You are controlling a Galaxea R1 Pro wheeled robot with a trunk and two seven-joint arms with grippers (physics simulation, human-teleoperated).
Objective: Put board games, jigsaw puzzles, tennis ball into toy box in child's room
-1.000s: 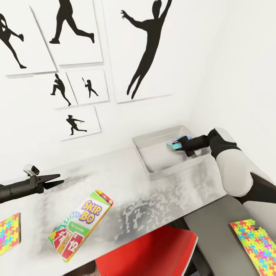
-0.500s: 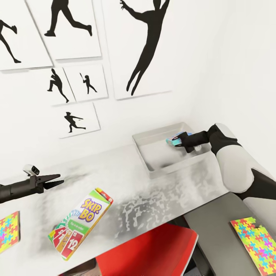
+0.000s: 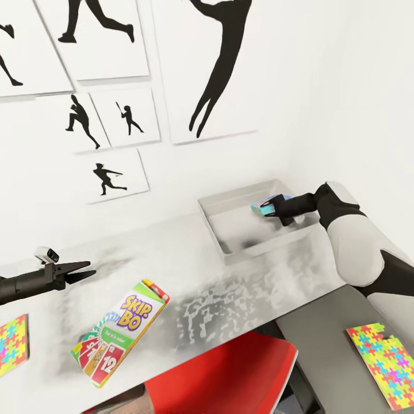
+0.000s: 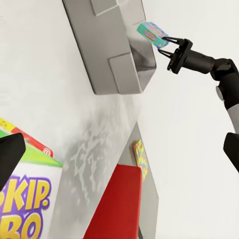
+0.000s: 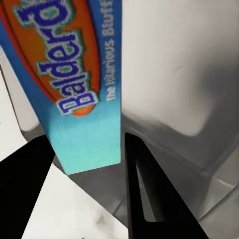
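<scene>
The light grey toy box (image 3: 225, 234) (image 4: 112, 74) stands at the back right of the pale table (image 3: 190, 270). My right gripper (image 3: 267, 210) (image 4: 168, 45) (image 5: 87, 144) hangs over the box's far right corner, shut on a blue board game (image 3: 264, 206) (image 4: 151, 34) (image 5: 74, 79) that tilts above the box floor. The Skip-Bo game (image 3: 121, 332) (image 4: 27, 209) lies near the table's front edge. My left gripper (image 3: 91, 269) hovers open, up and left of it. One jigsaw puzzle (image 3: 11, 346) lies at the far left. A second puzzle (image 3: 384, 363) (image 4: 141, 158) lies on the lower dark top.
A red chair (image 3: 230, 374) (image 4: 117, 204) sits tucked under the table's front edge. The white wall with black silhouette posters (image 3: 215, 69) runs close behind the toy box. The lower dark grey top (image 3: 328, 339) joins the table at the right.
The whole picture has shifted a little, so the camera moved. The right gripper still holds the blue game over the toy box's far corner. The left arm has stayed put.
</scene>
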